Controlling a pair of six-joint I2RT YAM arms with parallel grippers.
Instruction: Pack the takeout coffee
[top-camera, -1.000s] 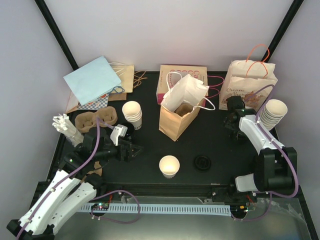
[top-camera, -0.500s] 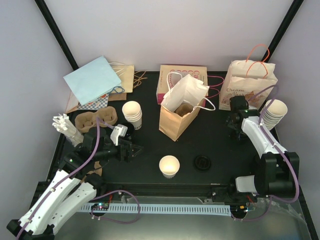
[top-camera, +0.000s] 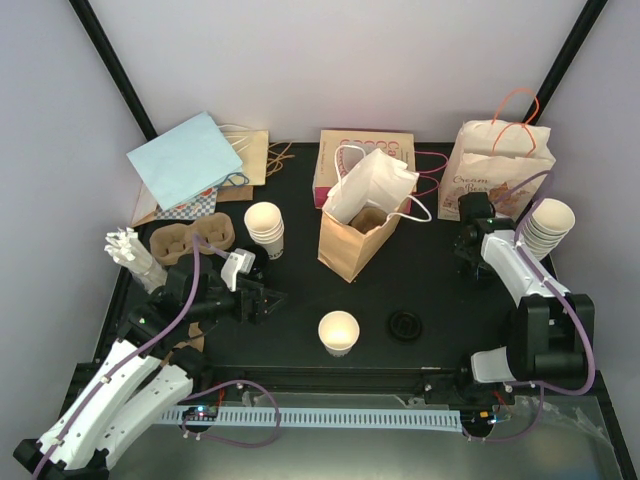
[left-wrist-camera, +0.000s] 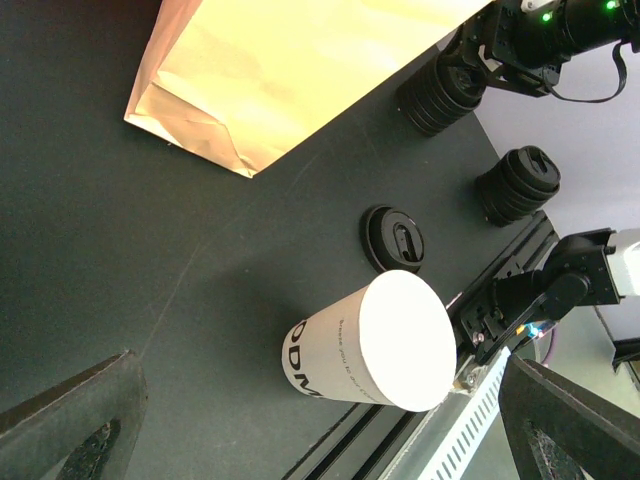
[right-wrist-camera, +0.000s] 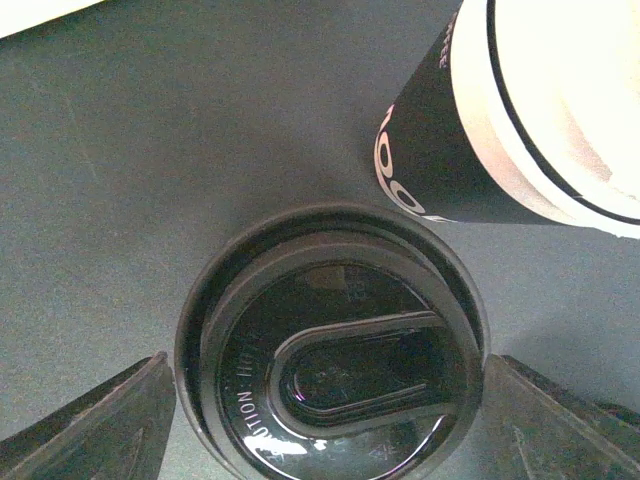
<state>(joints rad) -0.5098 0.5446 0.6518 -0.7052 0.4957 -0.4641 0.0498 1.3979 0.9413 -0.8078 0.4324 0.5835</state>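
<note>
One cup (top-camera: 338, 332) stands at the near edge of the table (top-camera: 440, 300), lid (top-camera: 405, 325) just beside. Left gripper (top-camera: 272, 300) gapes wide, empty. Right gripper (top-camera: 470, 240) straddles a lid stack (right-wrist-camera: 330, 300) hidden from overhead; grip can't be told.

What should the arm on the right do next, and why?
Probably close the right gripper on the black lid. Its fingers already stand on either side of that lid, low over it, and the single cup near the front of the table has no lid on.
</note>
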